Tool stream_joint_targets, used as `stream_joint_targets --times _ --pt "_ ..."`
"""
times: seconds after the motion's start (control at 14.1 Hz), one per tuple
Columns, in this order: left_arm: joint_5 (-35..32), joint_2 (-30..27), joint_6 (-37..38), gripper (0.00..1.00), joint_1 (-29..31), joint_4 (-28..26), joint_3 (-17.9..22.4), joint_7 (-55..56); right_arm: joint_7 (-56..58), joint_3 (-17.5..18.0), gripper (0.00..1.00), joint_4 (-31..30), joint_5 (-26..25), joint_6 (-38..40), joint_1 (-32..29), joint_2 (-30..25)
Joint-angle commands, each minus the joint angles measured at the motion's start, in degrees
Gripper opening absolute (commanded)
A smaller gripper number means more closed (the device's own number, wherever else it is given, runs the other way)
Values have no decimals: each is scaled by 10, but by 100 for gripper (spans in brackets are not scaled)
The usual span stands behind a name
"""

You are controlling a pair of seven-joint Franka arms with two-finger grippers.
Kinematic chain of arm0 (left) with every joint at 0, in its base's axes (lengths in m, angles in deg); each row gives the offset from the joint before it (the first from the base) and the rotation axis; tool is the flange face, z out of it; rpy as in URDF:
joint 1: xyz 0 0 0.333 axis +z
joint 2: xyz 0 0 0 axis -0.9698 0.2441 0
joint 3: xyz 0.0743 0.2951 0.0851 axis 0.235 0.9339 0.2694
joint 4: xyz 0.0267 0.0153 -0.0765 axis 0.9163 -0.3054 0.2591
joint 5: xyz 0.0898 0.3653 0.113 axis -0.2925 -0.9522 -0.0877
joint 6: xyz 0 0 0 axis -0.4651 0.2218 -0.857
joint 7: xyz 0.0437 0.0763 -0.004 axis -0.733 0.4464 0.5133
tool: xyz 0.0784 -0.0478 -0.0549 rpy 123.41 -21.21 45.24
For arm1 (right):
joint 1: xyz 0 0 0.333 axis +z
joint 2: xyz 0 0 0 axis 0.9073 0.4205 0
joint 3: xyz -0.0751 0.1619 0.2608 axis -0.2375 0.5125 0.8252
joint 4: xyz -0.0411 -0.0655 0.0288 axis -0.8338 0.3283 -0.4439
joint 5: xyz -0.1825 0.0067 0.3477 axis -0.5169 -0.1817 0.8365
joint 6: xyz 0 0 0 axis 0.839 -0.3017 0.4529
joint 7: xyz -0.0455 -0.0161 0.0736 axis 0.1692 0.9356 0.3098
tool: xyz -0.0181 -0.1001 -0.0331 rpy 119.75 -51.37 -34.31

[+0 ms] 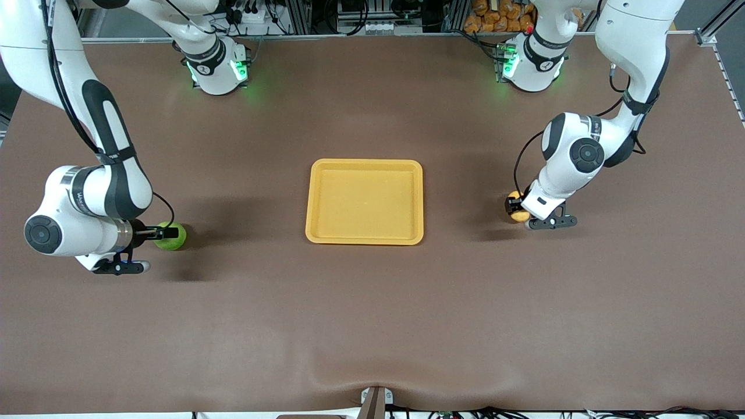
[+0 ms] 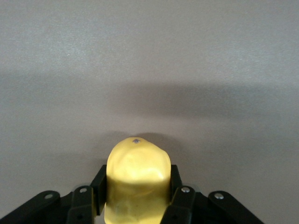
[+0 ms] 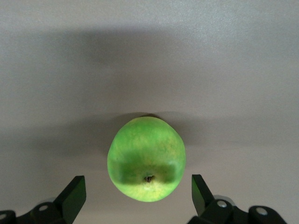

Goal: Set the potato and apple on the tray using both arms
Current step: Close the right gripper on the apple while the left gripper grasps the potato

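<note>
The yellow tray [image 1: 364,166] lies in the middle of the table with nothing in it. My left gripper [image 1: 515,206] is at the table toward the left arm's end, shut on the yellow-orange potato [image 1: 517,213]. In the left wrist view the fingers [image 2: 99,186] press both sides of the potato [image 2: 136,179]. My right gripper [image 1: 167,234] is low over the green apple [image 1: 172,238] toward the right arm's end. In the right wrist view its fingers [image 3: 74,196] stand open on either side of the apple [image 3: 146,158], apart from it.
The brown table cover [image 1: 372,326] is bare around the tray. Both arm bases [image 1: 218,67] stand along the table's edge farthest from the front camera, with cables and orange items past that edge.
</note>
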Motion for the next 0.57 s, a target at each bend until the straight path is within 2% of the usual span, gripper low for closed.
stream_joint_targets --times 0.0,0.07,0.21,0.43,0.5 --pt "-6 -10 18 17 -4 10 -3 2 0 9 100 -18 -2 -25 -14 1" --pt "-6 -17 39 9 -5 16 -3 3 0 9 100 -18 -2 -33 -15 8" --pt "-6 -33 104 1 -4 41 -10 8 0 9 100 -18 -2 -52 -19 19" --pt "-6 -35 178 0 -5 90 -22 17 -3 9 100 -17 13 -60 -19 23" --pt "-6 -35 190 0 -3 105 -34 24 -3 9 79 -17 20 -64 -19 23"
